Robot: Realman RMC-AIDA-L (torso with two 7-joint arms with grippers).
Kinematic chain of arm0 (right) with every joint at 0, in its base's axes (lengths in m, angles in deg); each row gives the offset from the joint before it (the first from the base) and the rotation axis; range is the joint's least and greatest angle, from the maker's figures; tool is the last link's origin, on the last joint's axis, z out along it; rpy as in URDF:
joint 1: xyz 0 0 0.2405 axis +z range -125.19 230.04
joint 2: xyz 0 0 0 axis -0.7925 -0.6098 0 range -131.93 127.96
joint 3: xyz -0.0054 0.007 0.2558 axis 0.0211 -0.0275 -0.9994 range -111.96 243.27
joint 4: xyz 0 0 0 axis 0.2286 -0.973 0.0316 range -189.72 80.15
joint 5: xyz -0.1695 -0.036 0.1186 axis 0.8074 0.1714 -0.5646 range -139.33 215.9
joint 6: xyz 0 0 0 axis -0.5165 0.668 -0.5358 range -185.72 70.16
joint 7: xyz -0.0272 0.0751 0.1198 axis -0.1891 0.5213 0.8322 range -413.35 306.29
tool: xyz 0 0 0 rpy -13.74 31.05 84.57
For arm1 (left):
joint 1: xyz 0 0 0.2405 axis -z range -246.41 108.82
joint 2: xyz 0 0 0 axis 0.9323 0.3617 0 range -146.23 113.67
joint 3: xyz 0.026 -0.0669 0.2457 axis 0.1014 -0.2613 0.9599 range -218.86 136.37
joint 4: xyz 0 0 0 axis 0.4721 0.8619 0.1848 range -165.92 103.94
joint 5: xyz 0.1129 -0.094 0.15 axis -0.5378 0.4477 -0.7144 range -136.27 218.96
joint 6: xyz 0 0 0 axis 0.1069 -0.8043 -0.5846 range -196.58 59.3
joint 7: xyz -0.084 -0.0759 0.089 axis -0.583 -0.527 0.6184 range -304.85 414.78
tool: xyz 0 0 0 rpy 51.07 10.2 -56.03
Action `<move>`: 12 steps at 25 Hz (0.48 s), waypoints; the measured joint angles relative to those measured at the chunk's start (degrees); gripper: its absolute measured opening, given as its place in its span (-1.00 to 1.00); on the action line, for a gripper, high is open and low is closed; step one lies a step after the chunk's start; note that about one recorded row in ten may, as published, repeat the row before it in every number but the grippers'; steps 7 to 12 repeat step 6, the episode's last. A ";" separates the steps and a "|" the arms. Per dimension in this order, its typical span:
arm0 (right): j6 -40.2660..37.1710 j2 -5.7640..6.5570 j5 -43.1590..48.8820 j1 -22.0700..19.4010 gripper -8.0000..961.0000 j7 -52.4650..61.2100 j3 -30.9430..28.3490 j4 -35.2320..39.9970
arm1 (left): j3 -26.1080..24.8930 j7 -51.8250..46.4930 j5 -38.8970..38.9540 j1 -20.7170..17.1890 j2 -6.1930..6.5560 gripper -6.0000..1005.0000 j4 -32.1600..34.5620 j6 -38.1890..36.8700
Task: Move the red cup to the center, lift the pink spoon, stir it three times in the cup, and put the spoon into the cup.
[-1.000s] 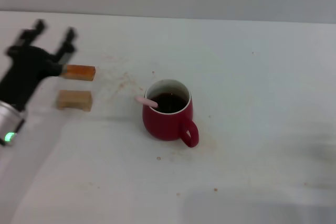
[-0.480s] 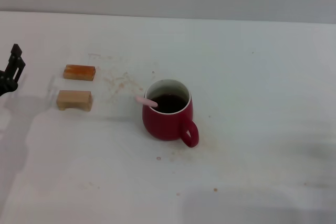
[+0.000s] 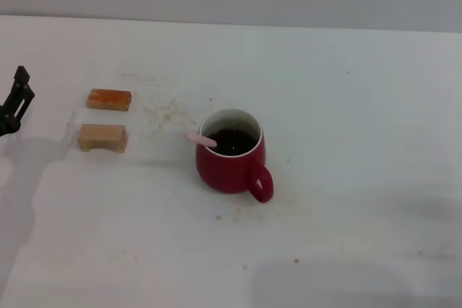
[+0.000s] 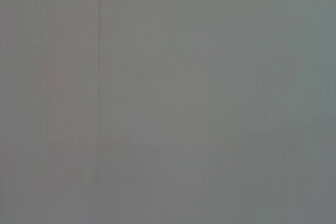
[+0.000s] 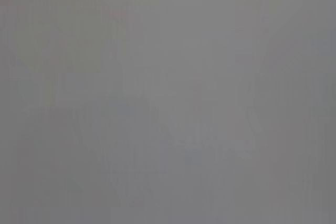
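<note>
The red cup (image 3: 231, 164) stands upright near the middle of the white table, with dark liquid inside and its handle toward the front right. The pink spoon (image 3: 201, 139) rests in the cup. Its pale pink handle leans out over the left rim and its bowl is hidden in the liquid. My left gripper (image 3: 16, 99) shows only as a black tip at the far left edge, well away from the cup and holding nothing I can see. My right gripper is out of view. Both wrist views show only flat grey.
An orange wooden block (image 3: 110, 99) and a tan wooden block (image 3: 102, 138) lie left of the cup. Small brown crumbs are scattered on the table (image 3: 346, 106) around the cup.
My left arm has drawn back to the left, from beside the orange block to the frame's edge. The cup, spoon and blocks have not moved.
</note>
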 joint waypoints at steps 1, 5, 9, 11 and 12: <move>-0.06 0.00 0.00 0.00 -0.98 0.00 -0.05 0.00 | -0.07 -0.25 0.08 -0.20 -0.05 0.42 -0.01 0.07; -0.04 0.01 -0.04 0.01 -0.98 -0.02 -0.15 0.07 | -0.30 -0.27 0.14 -0.77 -0.11 0.42 -0.11 -0.09; 0.05 0.03 -0.05 0.02 -0.98 -0.07 -0.12 0.09 | -0.32 -0.19 0.14 -1.12 -0.11 0.42 -0.27 -0.26; 0.05 0.03 -0.05 0.02 -0.98 -0.07 -0.12 0.09 | -0.32 -0.19 0.14 -1.12 -0.11 0.42 -0.27 -0.26; 0.05 0.03 -0.05 0.02 -0.98 -0.07 -0.12 0.09 | -0.32 -0.19 0.14 -1.12 -0.11 0.42 -0.27 -0.26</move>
